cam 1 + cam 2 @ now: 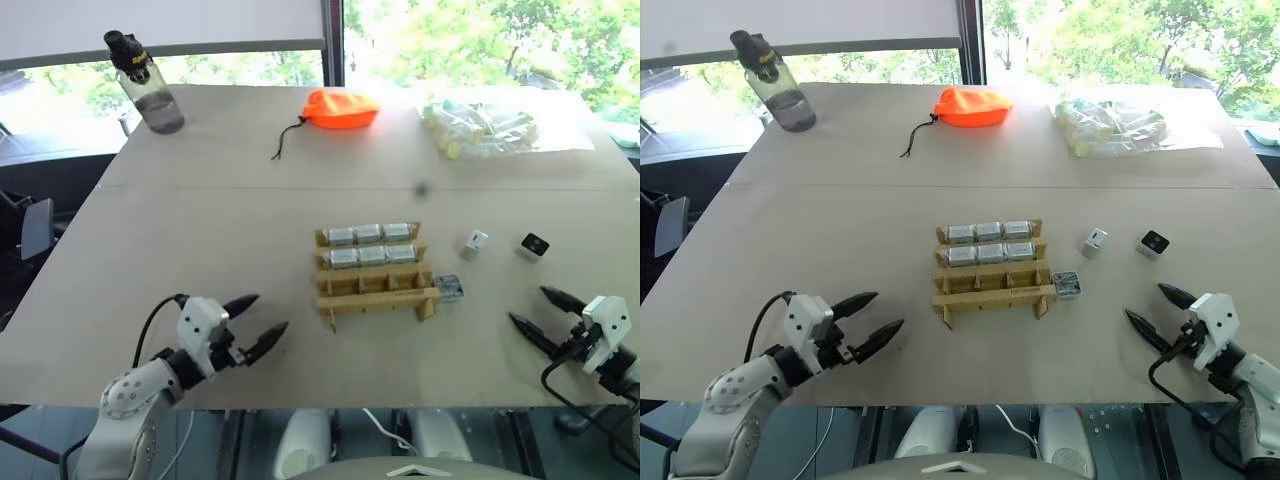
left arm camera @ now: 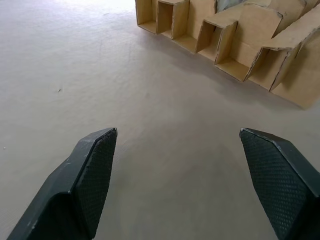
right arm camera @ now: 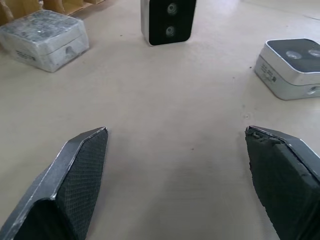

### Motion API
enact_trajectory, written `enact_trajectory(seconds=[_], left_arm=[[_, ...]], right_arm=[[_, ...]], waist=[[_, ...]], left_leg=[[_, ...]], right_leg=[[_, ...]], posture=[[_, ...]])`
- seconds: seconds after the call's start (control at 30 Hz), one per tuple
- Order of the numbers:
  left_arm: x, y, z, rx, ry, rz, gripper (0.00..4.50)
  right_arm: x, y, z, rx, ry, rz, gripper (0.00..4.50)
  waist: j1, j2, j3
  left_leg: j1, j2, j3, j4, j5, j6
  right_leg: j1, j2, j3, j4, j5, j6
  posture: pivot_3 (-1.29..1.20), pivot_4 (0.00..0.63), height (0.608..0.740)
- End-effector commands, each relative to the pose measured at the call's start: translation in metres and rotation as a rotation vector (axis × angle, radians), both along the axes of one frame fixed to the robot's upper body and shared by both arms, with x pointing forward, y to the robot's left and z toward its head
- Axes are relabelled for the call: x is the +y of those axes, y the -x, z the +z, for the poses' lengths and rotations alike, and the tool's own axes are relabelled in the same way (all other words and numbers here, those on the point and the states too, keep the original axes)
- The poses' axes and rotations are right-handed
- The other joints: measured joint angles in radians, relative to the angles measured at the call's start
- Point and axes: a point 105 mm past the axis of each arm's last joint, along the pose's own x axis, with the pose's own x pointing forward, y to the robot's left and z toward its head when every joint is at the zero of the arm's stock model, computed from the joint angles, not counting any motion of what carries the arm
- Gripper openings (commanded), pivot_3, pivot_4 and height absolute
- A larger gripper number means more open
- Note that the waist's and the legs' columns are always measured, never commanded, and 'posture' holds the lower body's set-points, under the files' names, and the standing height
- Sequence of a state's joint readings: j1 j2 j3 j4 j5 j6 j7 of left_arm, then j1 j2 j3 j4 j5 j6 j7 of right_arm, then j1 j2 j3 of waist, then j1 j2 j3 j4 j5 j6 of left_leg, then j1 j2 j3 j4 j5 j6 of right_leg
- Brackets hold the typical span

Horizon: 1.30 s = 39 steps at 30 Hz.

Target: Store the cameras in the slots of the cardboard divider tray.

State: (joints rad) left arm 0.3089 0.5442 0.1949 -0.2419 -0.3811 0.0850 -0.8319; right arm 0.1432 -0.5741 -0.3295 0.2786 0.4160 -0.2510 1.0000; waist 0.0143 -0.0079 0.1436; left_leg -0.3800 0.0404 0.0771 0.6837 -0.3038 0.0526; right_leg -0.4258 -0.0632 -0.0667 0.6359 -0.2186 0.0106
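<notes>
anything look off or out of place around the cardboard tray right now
Three cameras lie loose on the table to the right of the cardboard divider tray: one right by its near right corner, one standing on end, one black face up. The tray's near row of slots is empty. Nothing looks spilled or damaged.

Table (image 1: 200, 230) with tray (image 1: 376, 283), cameras (image 1: 474, 243)
</notes>
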Motion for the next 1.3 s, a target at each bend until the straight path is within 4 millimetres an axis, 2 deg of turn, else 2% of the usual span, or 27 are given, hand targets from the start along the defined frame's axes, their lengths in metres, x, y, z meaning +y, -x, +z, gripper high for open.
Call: enact_trajectory(seconds=[0.03, 0.1, 0.2, 0.33, 0.47, 0.63, 0.87, 1.3], left_arm=[[-0.005, -0.002, 0.018, -0.060, 0.000, -0.036, 4.05], [-0.008, -0.001, 0.024, -0.021, -0.001, -0.098, 4.05], [-0.015, -0.005, 0.049, -0.058, -0.024, -0.192, 4.05], [-0.026, -0.010, 0.097, -0.127, 0.014, -0.285, 4.05], [-0.038, 0.001, 0.123, -0.107, -0.030, -0.406, 4.05], [-0.047, 0.008, 0.144, -0.119, -0.086, -0.464, 4.05], [-0.058, 0.016, 0.156, -0.139, -0.123, -0.501, 4.05], [-0.056, 0.020, 0.148, -0.121, -0.141, -0.491, 4.05]], right_arm=[[-0.019, -0.005, 0.012, -0.019, 0.048, -0.004, 4.34], [-0.028, -0.012, 0.010, 0.013, 0.108, 0.011, 4.34], [-0.045, -0.032, 0.026, -0.002, 0.093, -0.029, 4.34], [-0.058, -0.051, 0.038, 0.021, 0.113, -0.020, 4.34], [-0.053, -0.067, 0.048, 0.043, 0.078, 0.037, 4.34], [-0.038, -0.080, 0.043, 0.084, 0.110, 0.112, 4.34], [-0.026, -0.097, 0.045, 0.090, 0.088, 0.128, 4.34], [-0.018, -0.103, 0.043, 0.123, 0.080, 0.153, 4.34]], waist=[[0.000, 0.000, 0.000], [0.000, -0.001, 0.000], [-0.001, -0.001, 0.001], [-0.001, -0.001, 0.002], [-0.006, -0.001, 0.002], [-0.014, -0.001, 0.004], [-0.017, -0.001, 0.006], [-0.025, -0.001, 0.007]], left_leg=[[0.000, 0.000, 0.000, 0.001, 0.000, 0.000], [0.000, -0.001, 0.001, 0.001, 0.000, 0.000], [0.001, -0.001, 0.002, 0.001, 0.000, 0.000], [0.001, 0.000, 0.001, 0.002, 0.000, 0.000], [0.001, 0.000, 0.000, 0.001, 0.003, -0.005], [0.000, -0.001, 0.001, 0.001, 0.003, -0.005], [0.000, -0.001, 0.001, 0.002, 0.004, -0.007], [0.001, -0.001, 0.001, 0.002, 0.006, -0.010]], right_leg=[[0.000, 0.000, 0.000, 0.000, 0.000, 0.000], [0.000, 0.000, 0.000, 0.001, 0.000, 0.000], [0.000, 0.000, 0.001, 0.002, 0.000, 0.000], [0.000, 0.001, 0.001, 0.004, 0.000, 0.000], [0.000, 0.001, 0.003, 0.004, 0.002, 0.003], [0.000, 0.001, 0.004, 0.003, 0.002, 0.005], [0.000, 0.000, 0.004, 0.003, 0.002, 0.005], [0.000, 0.001, 0.005, 0.004, 0.002, 0.005]], posture=[[0.00, 0.150, 0.726], [0.00, 0.150, 0.726], [0.00, 0.150, 0.726], [0.00, 0.150, 0.726], [0.00, 0.150, 0.726], [0.00, 0.150, 0.726], [0.00, 0.150, 0.726], [0.00, 0.150, 0.726]])
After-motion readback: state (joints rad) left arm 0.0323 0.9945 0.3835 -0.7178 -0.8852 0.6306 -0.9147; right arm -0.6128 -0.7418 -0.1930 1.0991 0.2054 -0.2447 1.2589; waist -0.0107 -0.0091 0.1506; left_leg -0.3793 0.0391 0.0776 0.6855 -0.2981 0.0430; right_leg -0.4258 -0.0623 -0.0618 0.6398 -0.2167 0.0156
